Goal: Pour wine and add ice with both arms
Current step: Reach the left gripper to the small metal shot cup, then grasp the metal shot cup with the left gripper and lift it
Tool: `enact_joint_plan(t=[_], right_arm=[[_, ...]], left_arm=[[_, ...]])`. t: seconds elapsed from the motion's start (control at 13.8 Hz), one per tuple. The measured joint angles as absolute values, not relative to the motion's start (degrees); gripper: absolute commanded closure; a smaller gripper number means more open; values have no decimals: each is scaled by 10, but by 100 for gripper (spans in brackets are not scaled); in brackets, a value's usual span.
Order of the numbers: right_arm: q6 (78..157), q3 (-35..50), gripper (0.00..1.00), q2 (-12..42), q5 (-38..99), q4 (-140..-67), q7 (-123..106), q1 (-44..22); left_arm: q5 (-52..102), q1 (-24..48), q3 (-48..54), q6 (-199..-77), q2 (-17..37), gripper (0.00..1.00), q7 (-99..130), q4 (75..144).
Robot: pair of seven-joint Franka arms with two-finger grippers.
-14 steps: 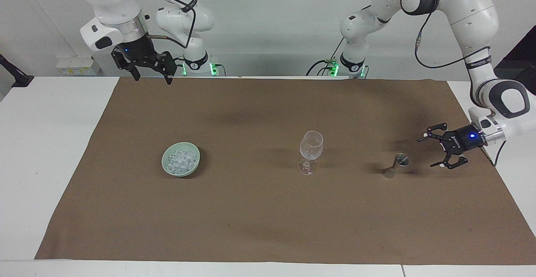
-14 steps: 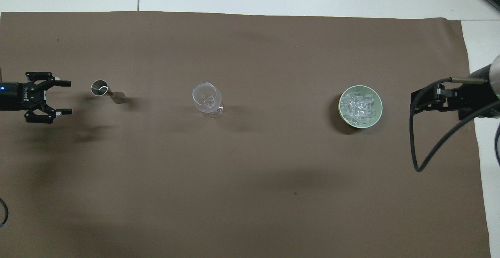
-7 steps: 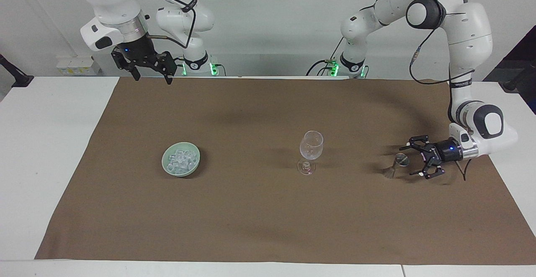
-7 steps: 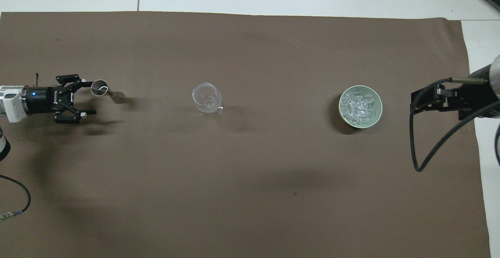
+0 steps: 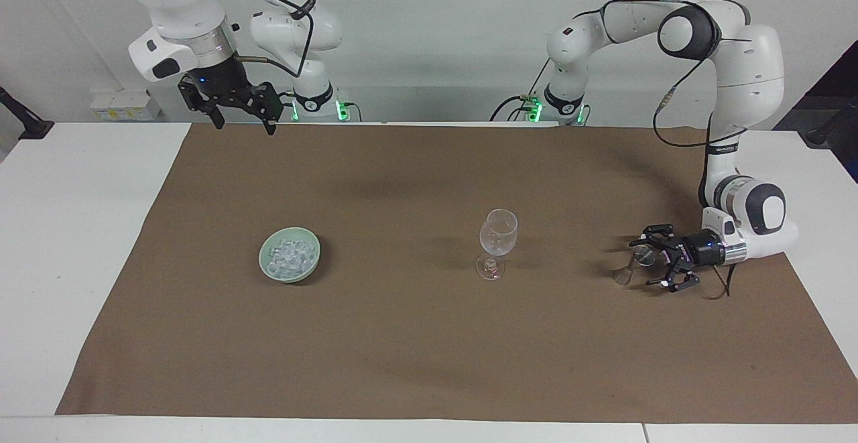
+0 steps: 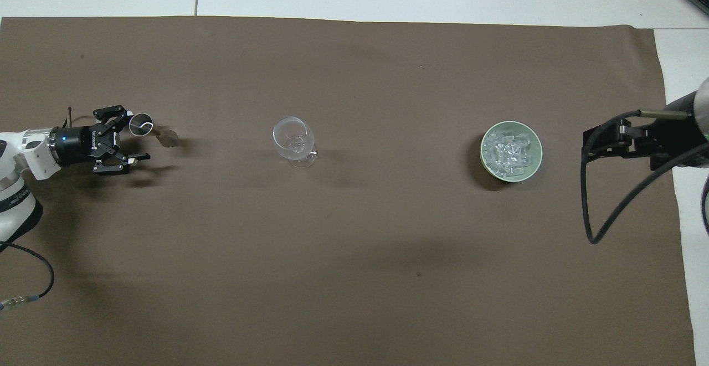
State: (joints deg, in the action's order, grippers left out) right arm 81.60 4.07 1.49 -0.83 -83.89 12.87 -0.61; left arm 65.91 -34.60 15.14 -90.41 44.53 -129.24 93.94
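A small metal jigger stands on the brown cloth toward the left arm's end; it also shows in the overhead view. My left gripper is low, lying sideways and open, with its fingers around the jigger's cup; it also shows in the overhead view. I cannot tell whether it touches. An empty stemmed glass stands mid-cloth. The ice is heaped in a pale green bowl toward the right arm's end. My right gripper is open and waits high over the cloth's short edge beyond the bowl.
The brown cloth covers most of the white table. A black cable hangs from the right arm beside the bowl. The left arm's cable lies at the cloth's corner near its base.
My left gripper has moved in low toward the jigger and now has its open fingers around the cup. The right arm, glass and bowl have not moved.
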Motion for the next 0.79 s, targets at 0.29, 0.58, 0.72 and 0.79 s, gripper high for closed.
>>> enact_joint_plan(t=[0.29, 0.58, 0.72, 0.79], right_arm=[[816, 41, 0, 15, -8, -839, 129, -6], [816, 41, 0, 15, -8, -839, 129, -6], [816, 41, 0, 15, -8, -839, 129, -6], [816, 41, 0, 15, -8, -839, 129, -6]], left_arm=[[667, -346, 157, -903, 446, 25, -1293, 938], [667, -346, 164, -902, 453, 33, -1297, 938], [668, -346, 165, -902, 454, 43, -1305, 938], [668, -346, 165, -902, 455, 46, -1306, 938]])
